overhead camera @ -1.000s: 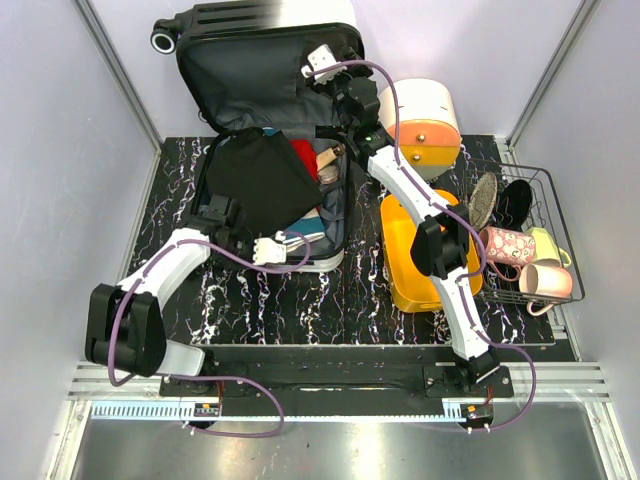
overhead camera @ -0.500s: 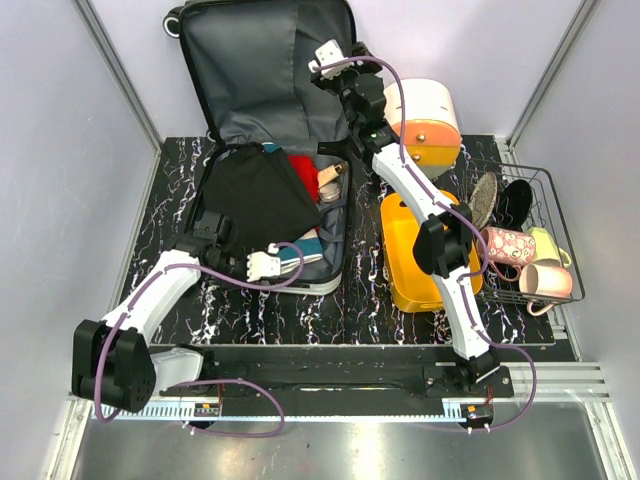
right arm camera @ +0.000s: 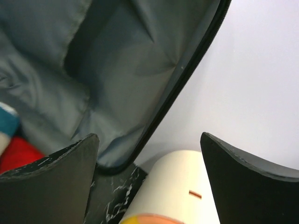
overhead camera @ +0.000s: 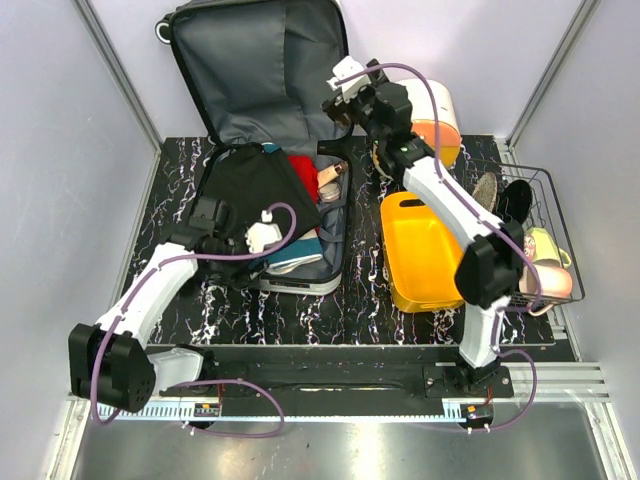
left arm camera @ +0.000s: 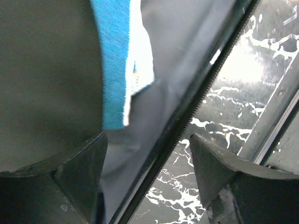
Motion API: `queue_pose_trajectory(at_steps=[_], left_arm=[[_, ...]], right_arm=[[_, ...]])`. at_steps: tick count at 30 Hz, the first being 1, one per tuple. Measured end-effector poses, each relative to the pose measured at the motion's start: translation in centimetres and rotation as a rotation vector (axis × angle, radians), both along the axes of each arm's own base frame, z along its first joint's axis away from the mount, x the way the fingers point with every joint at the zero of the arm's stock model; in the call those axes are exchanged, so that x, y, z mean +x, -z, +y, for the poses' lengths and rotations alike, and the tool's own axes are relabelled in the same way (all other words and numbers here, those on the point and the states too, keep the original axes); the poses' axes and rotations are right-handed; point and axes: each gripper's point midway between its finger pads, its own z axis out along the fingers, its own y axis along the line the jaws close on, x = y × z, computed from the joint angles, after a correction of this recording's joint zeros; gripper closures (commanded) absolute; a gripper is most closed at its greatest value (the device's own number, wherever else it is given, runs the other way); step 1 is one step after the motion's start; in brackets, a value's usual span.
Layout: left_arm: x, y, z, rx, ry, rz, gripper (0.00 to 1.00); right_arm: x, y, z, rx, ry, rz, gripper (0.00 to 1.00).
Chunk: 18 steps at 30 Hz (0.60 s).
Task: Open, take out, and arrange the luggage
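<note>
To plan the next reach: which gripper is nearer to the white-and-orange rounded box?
Right. The right gripper is beside the white-and-orange rounded box; the left gripper is across the grey-lined suitcase, at its near rim.

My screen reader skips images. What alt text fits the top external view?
The luggage lies open on a black marbled table, lid raised, colourful items inside. The left gripper is at its near rim, the right gripper beside the lid.

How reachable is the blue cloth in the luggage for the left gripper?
Probably yes: the left gripper is open, straddling the luggage rim, and the blue cloth lies exposed just ahead, nothing between.
</note>
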Motion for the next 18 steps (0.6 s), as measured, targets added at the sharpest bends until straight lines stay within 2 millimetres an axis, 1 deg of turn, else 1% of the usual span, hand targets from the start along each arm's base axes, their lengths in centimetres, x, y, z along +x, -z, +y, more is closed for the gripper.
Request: queue_pose_trajectory(at_steps=[2, 3, 4, 5, 6, 8, 10, 11, 13, 14, 16, 18], left_arm=[[0.9, -1.5, -0.3, -0.02, -0.031, -0.025, 0.12], [1.4, -2.5, -0.5, -0.033, -0.049, -0.041, 0.09], [1.8, -3.5, -0.6, -0.045, -0.063, -0.061, 0.03], [2.2, -4.7, -0.7, -0.058, -0.083, -0.086, 0.01], [2.6, -6.0, -0.8, -0.072, -0.104, -0.113, 0.01], [3.0, -8.7, -0.8, -0.104, -0.145, -0.171, 0.01], [3.1, -11.3, -0.8, -0.141, -0.186, -0.225, 0.01], [3.1, -12.3, -0.8, -0.156, -0.204, -0.244, 0.01], [3.0, -13.7, -0.8, -0.182, -0.239, -0.261, 0.01], [3.0, -14.1, -0.8, -0.193, -0.258, -0.262, 0.01], [3.2, -14.4, -0.8, -0.208, -0.294, -0.251, 0.01], [3.5, -14.0, -0.8, -0.213, -0.33, -0.225, 0.01]], right_arm=[[-2.9, -1.1, -0.5, 0.013, -0.045, 0.027, 0.02], [-4.4, -2.0, -0.8, 0.023, -0.064, 0.035, 0.02], [-5.9, -3.0, -1.3, 0.034, -0.075, 0.041, 0.01], [-7.5, -3.9, -1.8, 0.046, -0.087, 0.051, 0.01], [-8.8, -4.6, -2.4, 0.053, -0.094, 0.059, 0.0], [-12.2, -5.7, -3.9, 0.062, -0.108, 0.092, 0.0], [-15.3, -5.7, -5.2, 0.054, -0.123, 0.136, 0.0], [-16.9, -5.1, -5.9, 0.044, -0.13, 0.168, 0.0], [-20.0, -2.7, -7.2, 0.012, -0.149, 0.264, 0.0], [-21.2, -1.2, -7.6, -0.004, -0.158, 0.317, 0.0], [-23.4, 2.6, -8.4, -0.036, -0.166, 0.456, 0.0], [-24.8, 6.1, -8.9, -0.058, -0.165, 0.583, 0.0]])
